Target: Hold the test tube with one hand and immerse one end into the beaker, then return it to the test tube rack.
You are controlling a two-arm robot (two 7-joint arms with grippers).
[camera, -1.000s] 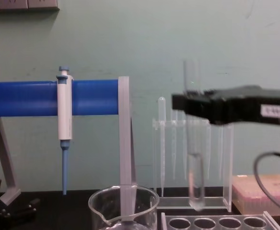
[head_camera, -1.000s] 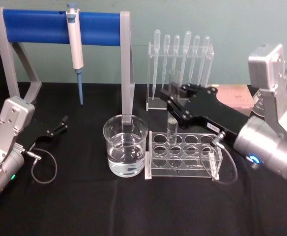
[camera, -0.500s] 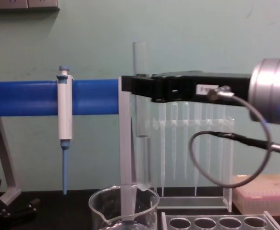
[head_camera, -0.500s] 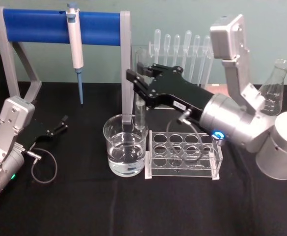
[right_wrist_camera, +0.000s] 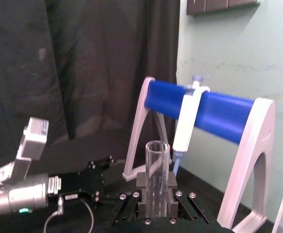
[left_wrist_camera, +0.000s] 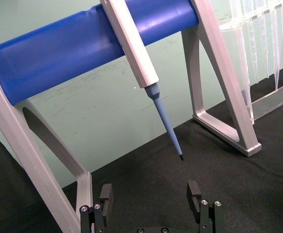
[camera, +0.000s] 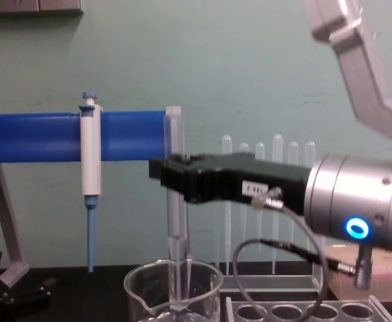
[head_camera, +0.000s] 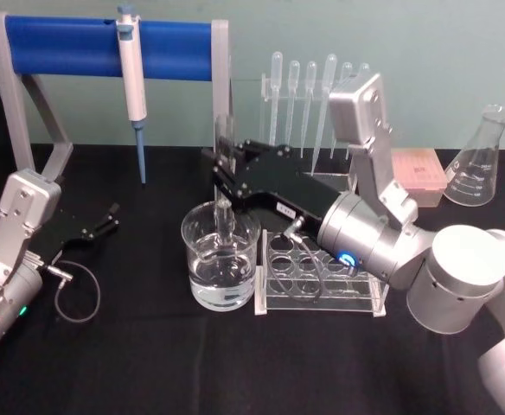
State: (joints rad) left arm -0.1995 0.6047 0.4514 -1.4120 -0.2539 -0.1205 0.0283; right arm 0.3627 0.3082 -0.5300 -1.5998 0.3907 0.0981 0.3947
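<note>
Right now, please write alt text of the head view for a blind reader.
The right pincer holds the test tube upright, its lower end inside the beaker, beside the rack. The left pincer lies parked on the left.

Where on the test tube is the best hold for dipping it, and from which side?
Its upper half, below the open rim, approached level from the side. The test tube stands upright with its lower end inside the beaker, leaving the top free; the right gripper holds it there. The left gripper rests aside.
</note>
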